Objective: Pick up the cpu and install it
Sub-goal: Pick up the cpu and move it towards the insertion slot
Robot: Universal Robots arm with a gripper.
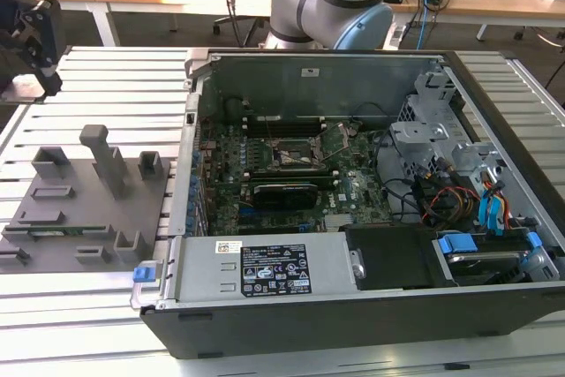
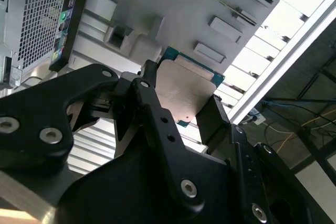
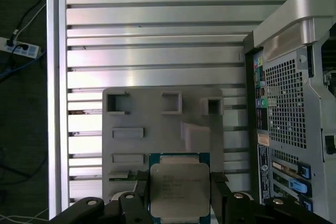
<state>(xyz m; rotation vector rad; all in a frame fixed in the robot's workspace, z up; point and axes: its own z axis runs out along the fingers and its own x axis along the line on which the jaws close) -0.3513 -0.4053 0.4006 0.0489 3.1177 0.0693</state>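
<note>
Gripping the cpu [image 3: 178, 184] by opposite edges, jaws closed on it, the gripper [image 3: 179, 205] hangs raised at the exterior view's left, over the grey fixture tray [image 1: 62, 218] beside the open computer case [image 1: 353, 315].

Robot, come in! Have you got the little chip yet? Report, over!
Hand shut on the cpu, a finger on each side. Cpu held clear above the grey tray. Computer case open, off to one side.
</note>
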